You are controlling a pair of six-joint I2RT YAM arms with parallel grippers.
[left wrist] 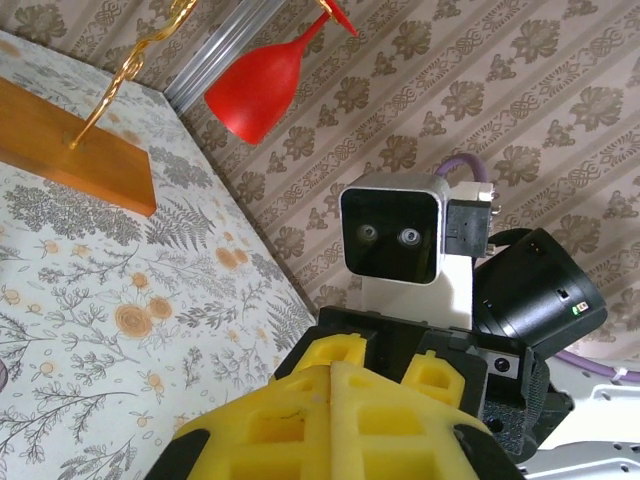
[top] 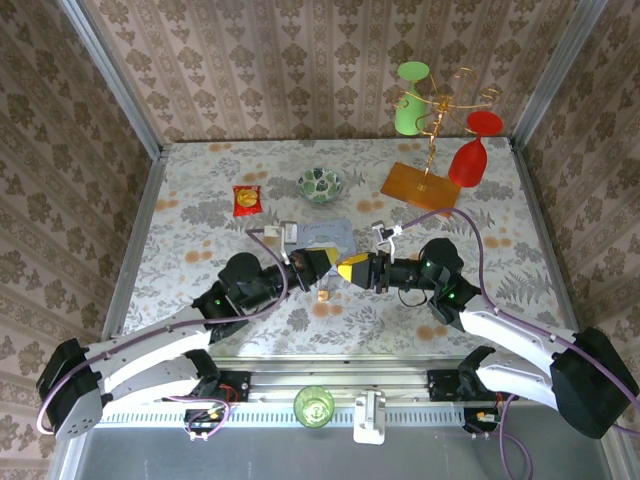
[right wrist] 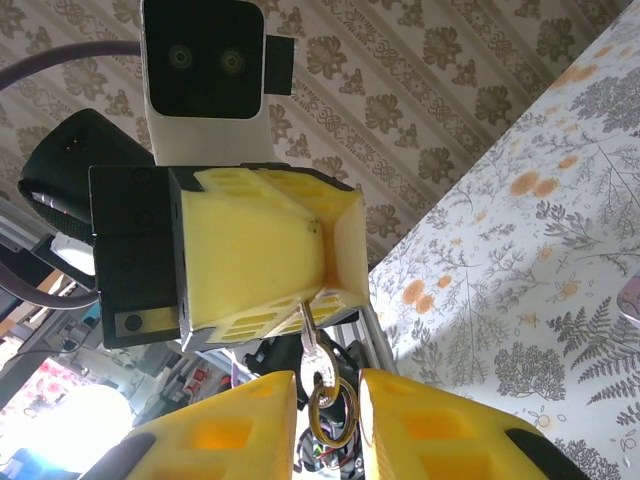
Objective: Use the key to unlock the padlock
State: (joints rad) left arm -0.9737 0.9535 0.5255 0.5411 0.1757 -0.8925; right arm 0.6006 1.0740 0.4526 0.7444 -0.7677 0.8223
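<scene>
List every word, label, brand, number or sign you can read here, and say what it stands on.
No text can be read in these pictures.
Snack packet: printing is there, too small to read.
Black motor housing: tiny marks, too small to read.

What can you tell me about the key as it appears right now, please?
The key is small, silvery metal, held in mid-air. One end is pinched between the shut yellow fingers of the left gripper; the other carries a brass-coloured ring that sits in the gap between the right gripper's open fingers. Teeth cannot be made out.
</scene>
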